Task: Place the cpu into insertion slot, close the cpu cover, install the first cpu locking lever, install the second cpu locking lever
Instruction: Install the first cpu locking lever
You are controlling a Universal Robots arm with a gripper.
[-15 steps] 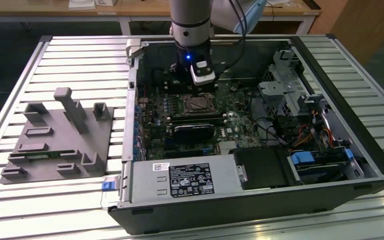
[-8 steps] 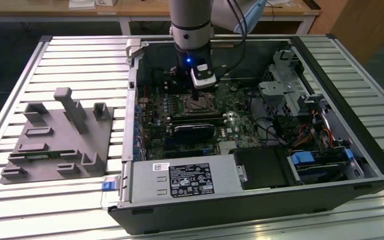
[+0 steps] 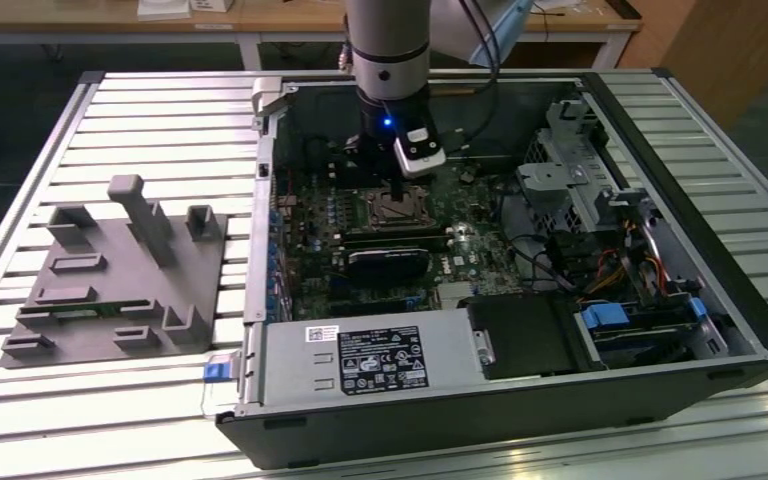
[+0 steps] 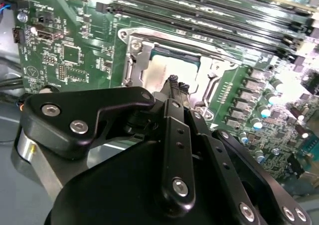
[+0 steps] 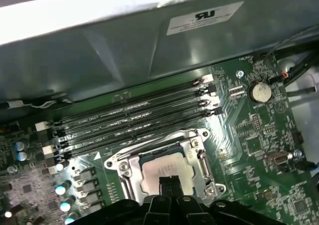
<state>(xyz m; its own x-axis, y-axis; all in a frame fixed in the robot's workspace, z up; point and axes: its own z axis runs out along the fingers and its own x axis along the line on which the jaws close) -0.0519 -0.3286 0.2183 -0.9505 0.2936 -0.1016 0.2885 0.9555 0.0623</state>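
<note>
The cpu [image 5: 167, 169] [image 4: 168, 65], a pale silver square chip, lies flat in the insertion slot [image 3: 395, 208] on the green motherboard. The cpu cover [image 5: 130, 163] [image 4: 141, 56], a silver frame with a square cut-out, lies down around the chip. A thin wire lever [image 5: 202, 158] runs along one side of the frame. My gripper [image 5: 169, 181] [image 4: 177, 83] [image 3: 398, 190] hangs just above the chip's edge. Its two slim black fingertips [image 4: 173, 79] are pressed together with nothing between them.
Long black memory slots [image 5: 129, 120] run beside the socket. A black ribbed block [image 3: 384, 262] and the labelled power supply box [image 3: 364, 355] lie nearer the case front. Drive bays and cables [image 3: 624, 320] fill the exterior view's right. A grey fixture plate [image 3: 117, 270] stands outside the case.
</note>
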